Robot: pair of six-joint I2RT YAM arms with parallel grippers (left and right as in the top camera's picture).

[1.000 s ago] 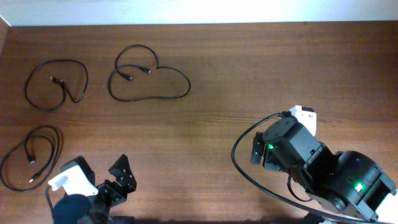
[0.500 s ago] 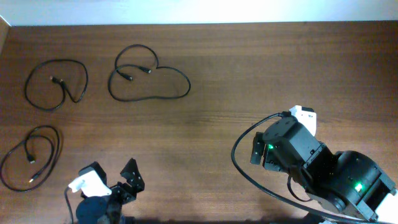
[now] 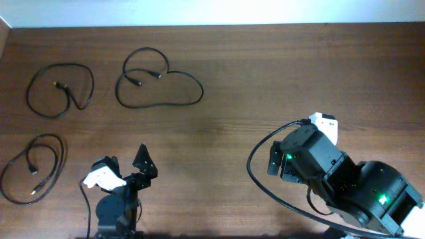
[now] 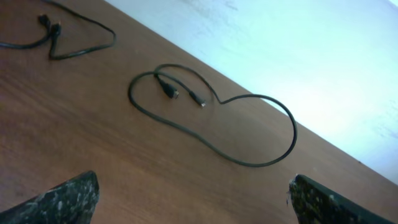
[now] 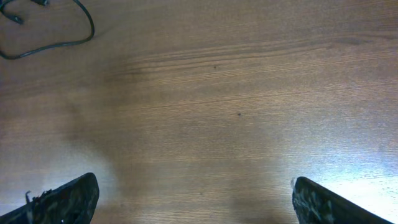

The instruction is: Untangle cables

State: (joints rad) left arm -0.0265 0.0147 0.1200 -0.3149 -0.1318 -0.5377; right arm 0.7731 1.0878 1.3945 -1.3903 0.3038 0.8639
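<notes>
Black cords (image 4: 292,127), 3, lie apart in separate loops, so my left pincer (image 4: 193,199) and right pincer (image 5: 193,202) hang wide and empty; untangling looks done.

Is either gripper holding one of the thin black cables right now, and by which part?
Nothing is held. The left gripper and the right gripper stand open and empty. The three thin black cables lie loose on the wooden table.
</notes>
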